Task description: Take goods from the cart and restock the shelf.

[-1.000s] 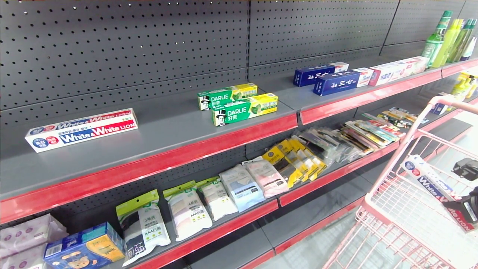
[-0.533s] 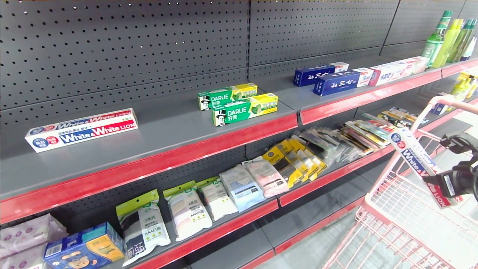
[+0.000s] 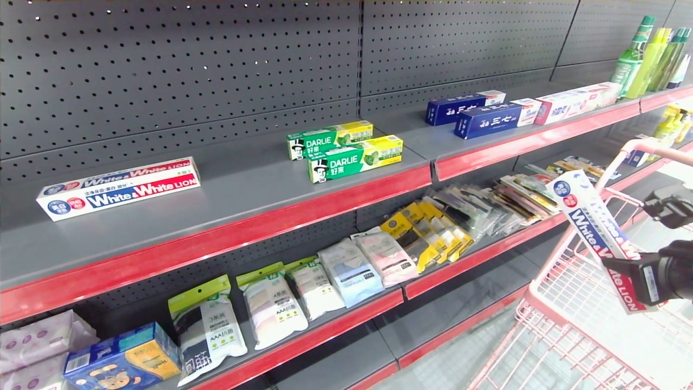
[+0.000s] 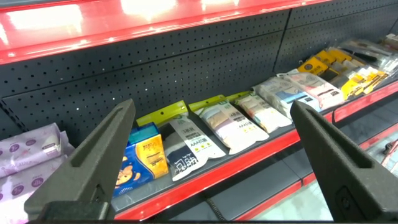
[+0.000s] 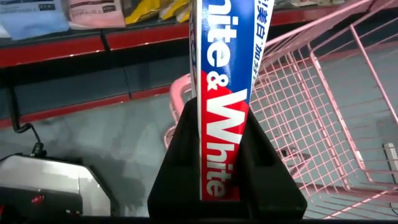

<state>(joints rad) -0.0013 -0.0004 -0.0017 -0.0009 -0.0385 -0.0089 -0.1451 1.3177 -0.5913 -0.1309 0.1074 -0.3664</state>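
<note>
My right gripper [image 3: 631, 276] is shut on a long white, blue and red toothpaste box [image 3: 593, 230], holding it tilted above the pink cart [image 3: 574, 319] at the right. The wrist view has the same toothpaste box [image 5: 222, 93] clamped between the two black fingers [image 5: 180, 155]. A matching toothpaste box [image 3: 118, 187] lies at the left of the upper grey shelf [image 3: 227, 189]. My left gripper [image 4: 211, 162] is open with nothing in it, facing the lower shelf of packets [image 4: 230, 124].
Green toothpaste boxes [image 3: 346, 151], blue boxes [image 3: 476, 115] and green bottles [image 3: 649, 54] stand along the upper shelf. The lower shelf carries packets [image 3: 346, 271], a blue carton [image 3: 122, 360] and toothbrush packs [image 3: 509, 200]. Bare shelf lies between the white box and the green ones.
My right gripper has lifted the toothpaste box out of the cart and carried it up and leftwards. The shelf goods have not moved.
</note>
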